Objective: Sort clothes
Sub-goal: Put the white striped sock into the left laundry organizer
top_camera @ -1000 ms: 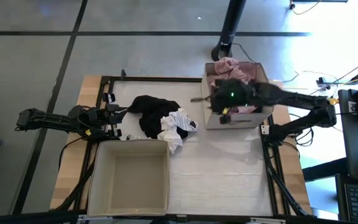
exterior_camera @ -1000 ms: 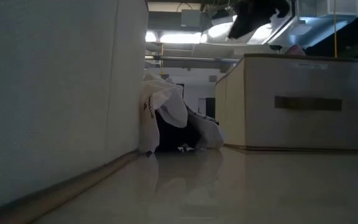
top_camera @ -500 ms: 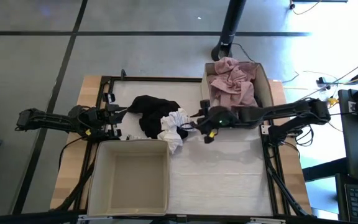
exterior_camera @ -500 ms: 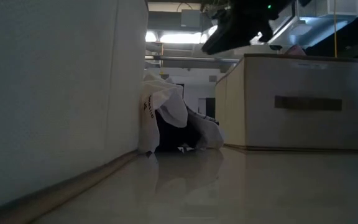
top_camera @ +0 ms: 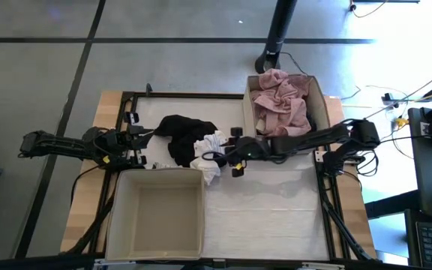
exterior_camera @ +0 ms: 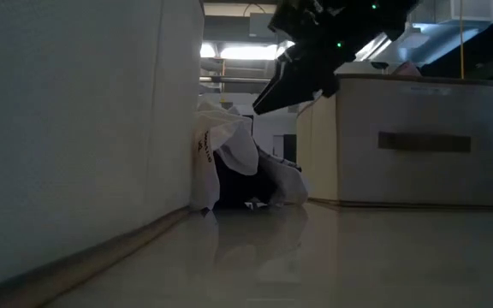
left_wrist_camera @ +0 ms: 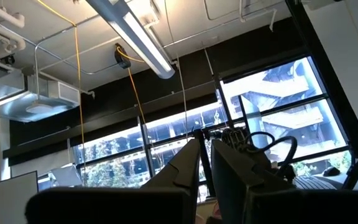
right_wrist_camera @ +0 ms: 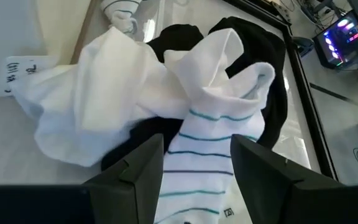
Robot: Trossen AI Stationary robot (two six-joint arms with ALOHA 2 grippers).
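Note:
A pile of clothes lies mid-table: a black garment [top_camera: 182,135] with white pieces [top_camera: 207,157] on it. A white sock with green stripes [right_wrist_camera: 201,155] lies on top. My right gripper [top_camera: 222,156] is open just above the pile. Its fingers [right_wrist_camera: 132,174] stand on either side of the striped sock, and it also shows in the low view [exterior_camera: 272,90]. A dusty pink garment [top_camera: 280,101] fills the far right box [top_camera: 322,105]. My left gripper [top_camera: 137,139] waits at the table's left, shut and pointing upward.
An empty beige fabric box [top_camera: 160,214] stands at the near left, right beside the pile; its wall [exterior_camera: 75,128] fills the left of the low view. The pink garment's box [exterior_camera: 418,141] stands to the right of the pile. Bare tabletop [top_camera: 276,202] lies at the near right.
My right gripper has left the space above the far right box. It has moved toward the table's left and down, and now stands over the white pieces of the pile. The pink garment, before partly hidden by the arm, now shows lying in the box.

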